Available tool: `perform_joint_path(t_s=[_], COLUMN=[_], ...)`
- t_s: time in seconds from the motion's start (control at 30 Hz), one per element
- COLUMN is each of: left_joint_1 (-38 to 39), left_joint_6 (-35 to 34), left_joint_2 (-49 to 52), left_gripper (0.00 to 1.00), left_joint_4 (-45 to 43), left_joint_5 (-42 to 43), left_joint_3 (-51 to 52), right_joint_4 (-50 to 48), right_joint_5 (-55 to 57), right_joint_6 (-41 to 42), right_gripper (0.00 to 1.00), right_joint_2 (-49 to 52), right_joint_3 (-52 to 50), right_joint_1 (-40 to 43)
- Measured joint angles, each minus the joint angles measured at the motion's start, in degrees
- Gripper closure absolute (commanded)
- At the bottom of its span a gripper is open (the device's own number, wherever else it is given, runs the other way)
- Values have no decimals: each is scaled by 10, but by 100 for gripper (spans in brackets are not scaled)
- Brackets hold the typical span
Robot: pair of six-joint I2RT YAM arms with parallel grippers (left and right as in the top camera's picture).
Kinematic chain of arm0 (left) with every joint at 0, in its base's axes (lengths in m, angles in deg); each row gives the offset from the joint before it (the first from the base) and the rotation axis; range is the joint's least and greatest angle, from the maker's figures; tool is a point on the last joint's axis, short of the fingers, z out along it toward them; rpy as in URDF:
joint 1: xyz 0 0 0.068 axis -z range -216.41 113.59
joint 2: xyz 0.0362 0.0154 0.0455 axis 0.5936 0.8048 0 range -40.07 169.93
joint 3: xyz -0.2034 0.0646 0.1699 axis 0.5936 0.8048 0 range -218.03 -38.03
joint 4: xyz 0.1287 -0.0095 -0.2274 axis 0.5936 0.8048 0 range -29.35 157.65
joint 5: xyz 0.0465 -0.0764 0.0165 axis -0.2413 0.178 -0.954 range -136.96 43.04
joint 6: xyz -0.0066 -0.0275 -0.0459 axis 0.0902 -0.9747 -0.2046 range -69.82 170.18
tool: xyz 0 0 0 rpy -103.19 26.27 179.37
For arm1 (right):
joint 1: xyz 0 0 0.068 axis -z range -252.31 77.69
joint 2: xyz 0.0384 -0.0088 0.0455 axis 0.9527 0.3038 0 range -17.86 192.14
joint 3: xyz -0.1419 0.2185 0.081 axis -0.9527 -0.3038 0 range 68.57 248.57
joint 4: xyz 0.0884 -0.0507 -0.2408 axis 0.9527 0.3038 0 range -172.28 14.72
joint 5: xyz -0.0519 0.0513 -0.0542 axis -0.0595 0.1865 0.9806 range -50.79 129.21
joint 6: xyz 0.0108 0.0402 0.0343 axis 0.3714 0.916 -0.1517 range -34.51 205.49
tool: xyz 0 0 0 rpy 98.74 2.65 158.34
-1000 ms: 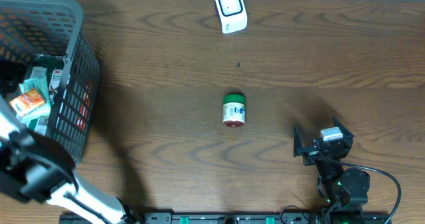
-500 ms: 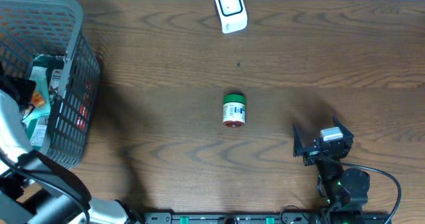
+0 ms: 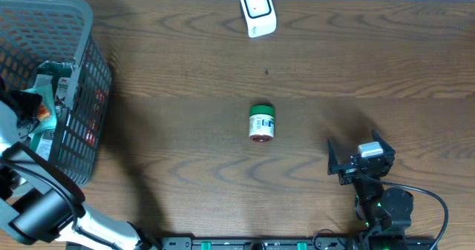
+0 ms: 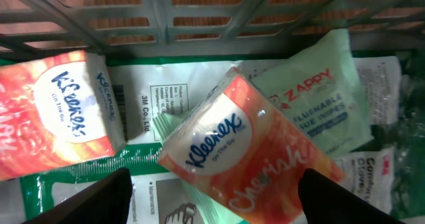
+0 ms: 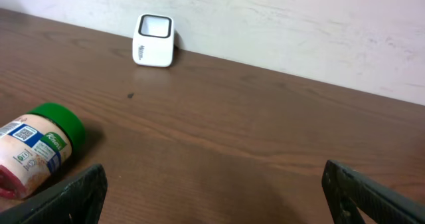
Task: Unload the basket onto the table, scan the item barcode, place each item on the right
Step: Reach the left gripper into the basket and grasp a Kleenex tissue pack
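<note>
My left gripper point(image 4: 219, 201) hangs open inside the grey basket point(image 3: 82, 94), just over an orange Kleenex pack point(image 4: 246, 151) that lies tilted on other packets. Nothing sits between its fingers point(image 4: 109, 199). A second orange Kleenex pack point(image 4: 56, 117) lies to the left, and a green Zappy wipes packet point(image 4: 315, 98) to the right. The white scanner point(image 3: 257, 10) stands at the table's far edge, also seen as the scanner point(image 5: 153, 40) in the right wrist view. My right gripper point(image 3: 356, 150) rests open at the front right, holding nothing.
A green-lidded jar point(image 3: 261, 122) lies on its side mid-table, left of the right gripper; the right wrist view shows the jar point(image 5: 36, 154) at its left edge. The basket wall point(image 4: 199, 11) rises just beyond the packs. A white wall runs behind the table.
My left arm has swung further over the basket and now covers the orange pack in the overhead view. The right arm and the jar have not moved.
</note>
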Motion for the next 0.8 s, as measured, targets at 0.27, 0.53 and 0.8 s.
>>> perform_joint_path(t_s=[0.27,0.53,0.8], left_joint_1=[0,0,0], left_joint_6=[14,19,19], left_joint_2=[27,13,-106], left_gripper=[35,90,90], left_joint_4=[-25,-35,-35], left_joint_5=[10,31,33], left_joint_3=[0,0,-1], right_joint_4=[0,0,0], right_joint_5=[0,0,0], right_joint_6=[0,0,0], right_gripper=[1,1,1], right_joint_2=[0,0,0], right_joint_3=[0,0,0], right_joint_1=[0,0,0])
